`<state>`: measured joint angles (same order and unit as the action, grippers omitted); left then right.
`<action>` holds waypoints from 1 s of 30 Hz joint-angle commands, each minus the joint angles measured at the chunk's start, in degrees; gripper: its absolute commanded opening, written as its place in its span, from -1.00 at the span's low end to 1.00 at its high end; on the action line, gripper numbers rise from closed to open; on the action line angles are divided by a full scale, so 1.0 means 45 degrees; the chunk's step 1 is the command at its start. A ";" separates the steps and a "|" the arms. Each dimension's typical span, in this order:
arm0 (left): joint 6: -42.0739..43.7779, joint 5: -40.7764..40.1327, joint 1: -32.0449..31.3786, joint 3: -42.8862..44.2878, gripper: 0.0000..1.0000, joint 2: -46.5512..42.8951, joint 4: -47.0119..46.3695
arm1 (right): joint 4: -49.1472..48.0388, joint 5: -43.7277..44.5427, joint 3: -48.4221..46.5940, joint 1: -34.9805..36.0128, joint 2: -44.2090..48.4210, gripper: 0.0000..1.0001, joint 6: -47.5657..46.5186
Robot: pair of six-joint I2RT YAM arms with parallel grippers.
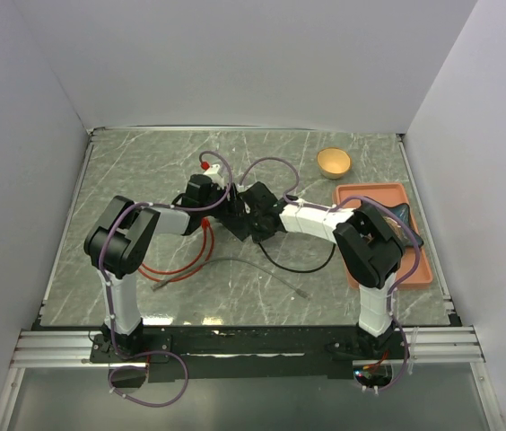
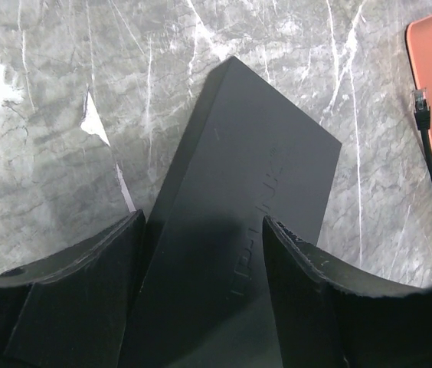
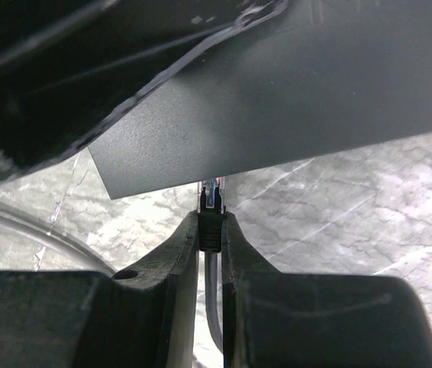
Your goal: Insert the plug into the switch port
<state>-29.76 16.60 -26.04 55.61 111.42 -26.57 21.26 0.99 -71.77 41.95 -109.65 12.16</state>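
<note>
My right gripper clamps the plug, its tip at the edge of the switch box, mid-table. The switch port is hidden, so I judge seating not yet done. My left gripper straddles the switch box; I cannot tell whether it grips.

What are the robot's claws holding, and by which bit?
The right claw pinches the plug by its black boot, behind the clear tip. The left claw straddles the black box; whether it grips is unclear.

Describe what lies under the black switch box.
Marble table shows around it; the plug, pinched in the right pincer, meets its edge. The box itself hides what lies beneath it.
</note>
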 commanded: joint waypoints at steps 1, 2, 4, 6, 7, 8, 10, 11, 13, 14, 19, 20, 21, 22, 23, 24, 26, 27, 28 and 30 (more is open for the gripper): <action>-0.0262 0.1233 -0.0678 -0.0562 0.35 -0.0559 0.0553 | -0.2028 0.0326 -0.1122 -0.0300 -0.0185 -1.00 0.0246; -0.0262 0.1252 -0.0697 -0.0562 0.35 -0.0579 0.0552 | -0.2009 0.0307 -0.1122 -0.0280 -0.0204 -1.00 0.0246; -0.0223 0.1330 -0.0717 -0.0620 0.36 -0.0638 0.0455 | -0.2028 0.0132 -0.1122 -0.0280 -0.0185 -1.00 0.0130; -0.0223 0.1389 -0.0717 -0.0620 0.37 -0.0638 0.0358 | -0.2126 0.0034 -0.1063 -0.0280 -0.0185 -1.00 -0.0007; -0.0223 0.1486 -0.0717 -0.0640 0.38 -0.0638 0.0280 | -0.2242 -0.0122 -0.0986 -0.0300 -0.0146 -1.00 -0.0124; -0.0242 0.1525 -0.0717 -0.0621 0.40 -0.0638 0.0201 | -0.2572 -0.0684 -0.0889 -0.0280 -0.0049 -1.00 -0.0570; -0.0243 0.1701 -0.0717 -0.0640 0.41 -0.0638 -0.0032 | -0.2789 -0.1175 -0.0635 -0.0241 0.0049 -1.00 -0.0982; -0.0243 0.1702 -0.0717 -0.0640 0.44 -0.0638 -0.0072 | -0.2925 -0.1526 -0.0518 -0.0241 0.0185 -1.00 -0.1448; -0.0203 0.1643 -0.0717 -0.0601 0.47 -0.0677 -0.0053 | -0.3218 -0.1840 -0.0225 -0.0222 0.0283 -1.00 -0.1822; -0.0184 0.1624 -0.0717 -0.0582 0.51 -0.0696 -0.0053 | -0.3278 -0.1958 -0.0069 -0.0202 0.0380 -1.00 -0.2172; -0.0145 0.1780 -0.0717 -0.0406 0.52 -0.0658 -0.0112 | -0.3338 -0.2019 0.0011 -0.0222 0.0343 -1.00 -0.2837; -0.0126 0.1818 -0.0717 -0.0386 0.53 -0.0638 -0.0131 | -0.3298 -0.1960 -0.0067 -0.0241 0.0246 -1.00 -0.3033; -0.0125 0.1800 -0.0717 -0.0367 0.53 -0.0638 -0.0131 | -0.3298 -0.1959 -0.0087 -0.0241 0.0206 -1.00 -0.3132; -0.0145 0.1799 -0.0717 -0.0347 0.53 -0.0580 -0.0131 | -0.3240 -0.1669 -0.0106 -0.0222 0.0186 -1.00 -0.3133; -0.0106 0.1819 -0.0697 -0.0328 0.53 -0.0560 -0.0073 | -0.3142 -0.1570 -0.0261 -0.0241 0.0109 -1.00 -0.3017; -0.0106 0.1722 -0.0697 -0.0308 0.53 -0.0560 -0.0053 | -0.3083 -0.1433 -0.0340 -0.0261 0.0069 -1.00 -0.2938; -0.0106 0.1682 -0.0639 -0.0327 0.54 -0.0560 -0.0014 | -0.2732 -0.1140 -0.0574 -0.0397 -0.0048 -1.00 -0.2723; -0.0086 0.1759 -0.0619 -0.0405 0.54 -0.0579 -0.0111 | -0.2731 -0.1158 -0.0575 -0.0475 -0.0048 -1.00 -0.2394; -0.0106 0.1799 -0.0580 -0.0425 0.54 -0.0599 -0.0170 | -0.2886 -0.1584 -0.0440 -0.0553 0.0010 -1.00 -0.2255; -0.0106 0.1916 -0.0580 -0.0406 0.51 -0.0580 -0.0248 | -0.3628 -0.1977 0.0009 -0.0729 0.0263 -1.00 -0.2195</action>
<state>-28.53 16.67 -26.13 54.00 110.39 -28.27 17.61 -5.72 -70.89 40.16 -109.75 0.62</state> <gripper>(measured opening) 0.769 0.171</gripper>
